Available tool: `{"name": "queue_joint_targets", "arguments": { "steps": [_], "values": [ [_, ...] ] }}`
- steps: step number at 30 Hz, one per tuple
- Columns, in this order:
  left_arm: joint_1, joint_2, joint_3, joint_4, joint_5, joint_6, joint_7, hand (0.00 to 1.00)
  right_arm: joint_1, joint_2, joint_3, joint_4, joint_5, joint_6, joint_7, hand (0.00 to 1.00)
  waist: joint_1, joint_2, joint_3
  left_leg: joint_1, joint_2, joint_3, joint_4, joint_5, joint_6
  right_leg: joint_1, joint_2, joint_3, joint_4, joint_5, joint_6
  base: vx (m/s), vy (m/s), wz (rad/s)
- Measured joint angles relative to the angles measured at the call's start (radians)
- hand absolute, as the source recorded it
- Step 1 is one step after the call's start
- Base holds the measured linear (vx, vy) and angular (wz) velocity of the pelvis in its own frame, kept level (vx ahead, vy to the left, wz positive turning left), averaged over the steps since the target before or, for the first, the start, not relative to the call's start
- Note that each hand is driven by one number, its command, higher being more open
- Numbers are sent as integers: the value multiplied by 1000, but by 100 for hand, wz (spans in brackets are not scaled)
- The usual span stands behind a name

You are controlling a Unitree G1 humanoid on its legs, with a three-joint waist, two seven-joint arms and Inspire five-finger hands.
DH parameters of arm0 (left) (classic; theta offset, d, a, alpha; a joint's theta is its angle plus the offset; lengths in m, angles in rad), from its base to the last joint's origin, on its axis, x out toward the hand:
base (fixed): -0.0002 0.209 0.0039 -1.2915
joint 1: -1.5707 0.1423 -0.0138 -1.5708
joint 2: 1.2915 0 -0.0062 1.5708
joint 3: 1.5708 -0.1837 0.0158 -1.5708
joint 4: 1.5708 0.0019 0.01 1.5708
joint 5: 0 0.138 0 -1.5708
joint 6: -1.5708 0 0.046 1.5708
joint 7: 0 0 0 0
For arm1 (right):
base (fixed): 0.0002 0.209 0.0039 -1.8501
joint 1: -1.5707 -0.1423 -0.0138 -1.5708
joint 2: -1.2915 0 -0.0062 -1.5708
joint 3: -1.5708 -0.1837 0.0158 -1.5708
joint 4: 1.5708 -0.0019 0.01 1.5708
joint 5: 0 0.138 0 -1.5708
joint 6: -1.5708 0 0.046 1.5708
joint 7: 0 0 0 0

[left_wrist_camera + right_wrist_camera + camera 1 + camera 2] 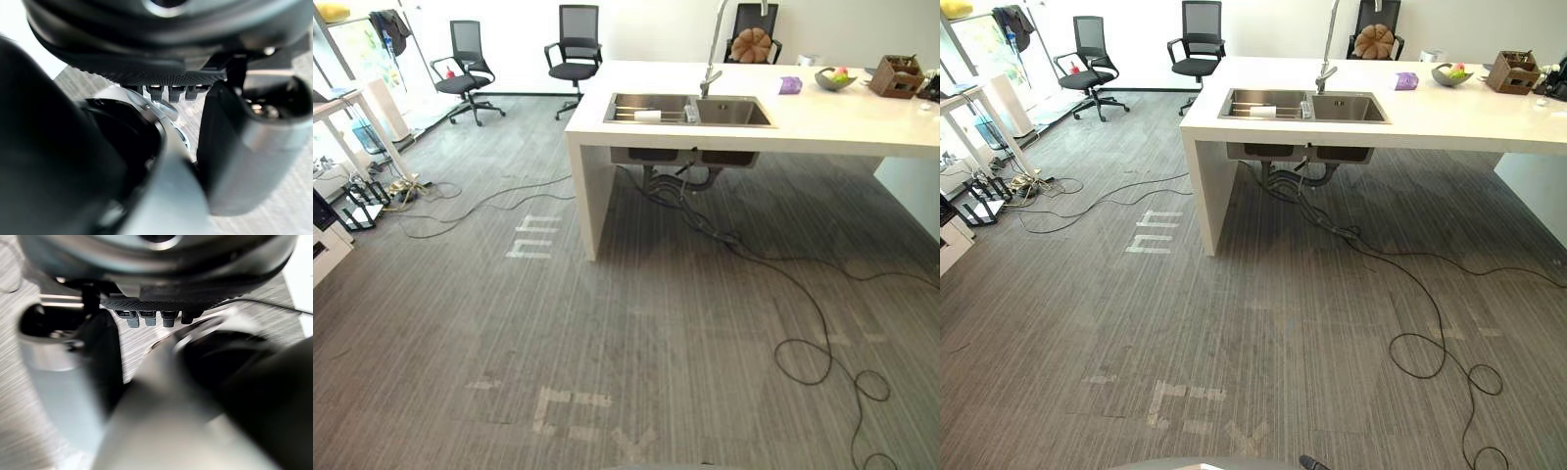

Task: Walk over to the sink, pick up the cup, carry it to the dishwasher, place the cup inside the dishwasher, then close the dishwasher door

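cup (647,115) | in sink (734,113), well apart from left hand (146,58), right hand (161,289) | hand state: cannot tell

Small, indistinct white object (647,116) in sink (734,113)

No text or signs can be read.
Pale tape marks (533,238) on the grey floor (705,343) form letter-like shapes, but none can be made out.
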State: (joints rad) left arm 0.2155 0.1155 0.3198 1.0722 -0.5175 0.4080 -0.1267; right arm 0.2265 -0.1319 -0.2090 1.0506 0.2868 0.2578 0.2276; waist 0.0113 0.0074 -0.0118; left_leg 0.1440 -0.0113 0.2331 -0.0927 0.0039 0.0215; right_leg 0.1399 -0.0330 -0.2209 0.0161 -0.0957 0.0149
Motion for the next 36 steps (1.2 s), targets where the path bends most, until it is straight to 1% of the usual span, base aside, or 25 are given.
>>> {"name": "queue_joint_targets", "arguments": {
  "steps": [3,5,7,11,12,13,14,19,23,28,29,30,32,36],
  "values": [
    [-4,-6,-17,-1,27,-57,-12,100,-24,-2,41,-2,-156,-93,-85,100,1,-1,0,-2,-1,-3,-1,2,-3,3,0,-5,-2,0,0,-45,-27,3],
    [-3,-5,-35,-3,56,-99,-22,100,-33,-3,68,-10,-243,-139,-126,100,1,-1,1,-4,-2,-11,-1,5,-4,3,-1,-13,-2,0,0,-68,-28,9],
    [-3,0,-63,-7,81,-128,-33,100,-42,-1,66,-10,-246,-141,-126,100,1,-2,4,-9,-4,-23,-1,9,-4,2,-3,-24,-4,0,0,-50,-22,20],
    [-2,3,-111,-13,162,-234,-33,100,-65,2,50,-2,-229,-126,-113,100,1,-2,7,-24,-11,-50,-2,16,1,1,-6,-50,-16,3,-2,-38,-16,20],
    [-2,4,-115,-13,168,-246,-31,100,-69,5,39,1,-223,-121,-110,100,1,-3,7,-26,-12,-52,-2,17,2,1,-6,-52,-18,5,-2,-6,-11,11],
    [-2,5,-124,-13,175,-258,-28,100,-70,5,34,3,-205,-115,-108,100,1,-3,7,-29,-12,-55,-2,17,2,1,-6,-55,-21,6,-3,7,-12,9],
    [-1,6,-137,-12,178,-289,-22,100,-75,8,18,8,-169,-107,-103,100,1,-4,9,-33,-14,-58,-2,18,3,-1,-6,-58,-24,7,-3,5,-12,7],
    [4,7,-157,-8,177,-356,-25,100,-92,6,14,42,-110,-107,-97,100,-1,-1,17,-39,-14,-61,-1,19,1,-2,-4,-61,-29,9,-3,1,-2,1],
    [9,8,-173,-9,183,-398,-26,100,-99,11,-2,42,-60,-109,-86,100,-3,-1,21,-39,-13,-63,-2,24,-5,-2,-4,-64,-28,9,-3,-24,-16,2],
    [10,5,-174,-15,182,-422,-34,100,-101,12,-1,39,-33,-115,-62,100,-3,-1,38,-37,-10,-64,-2,31,-3,-3,-3,-63,-18,9,-4,-65,-12,2],
    [13,3,-176,-16,182,-443,-35,100,-101,13,-1,35,-32,-120,-56,100,-3,0,43,-37,-10,-64,-2,33,-2,-5,-3,-62,-18,12,-3,-75,-4,-1],
    [13,3,-176,-16,182,-447,-35,100,-101,13,-1,35,-32,-121,-55,100,-4,0,44,-37,-10,-64,-2,33,-2,-5,-3,-62,-18,12,-3,-77,2,-2],
    [22,4,-193,-21,181,-488,-35,100,-100,13,-1,34,-32,-122,-52,100,-5,-2,46,-38,-11,-63,-2,34,1,-5,-4,-60,-20,16,-4,-51,6,-2],
    [28,8,-221,-23,182,-537,-33,100,-98,14,0,32,-4,-119,-52,100,-5,-2,47,-38,-14,-62,-2,36,3,-5,-6,-59,-22,19,-3,-17,5,0]
  ]
}}
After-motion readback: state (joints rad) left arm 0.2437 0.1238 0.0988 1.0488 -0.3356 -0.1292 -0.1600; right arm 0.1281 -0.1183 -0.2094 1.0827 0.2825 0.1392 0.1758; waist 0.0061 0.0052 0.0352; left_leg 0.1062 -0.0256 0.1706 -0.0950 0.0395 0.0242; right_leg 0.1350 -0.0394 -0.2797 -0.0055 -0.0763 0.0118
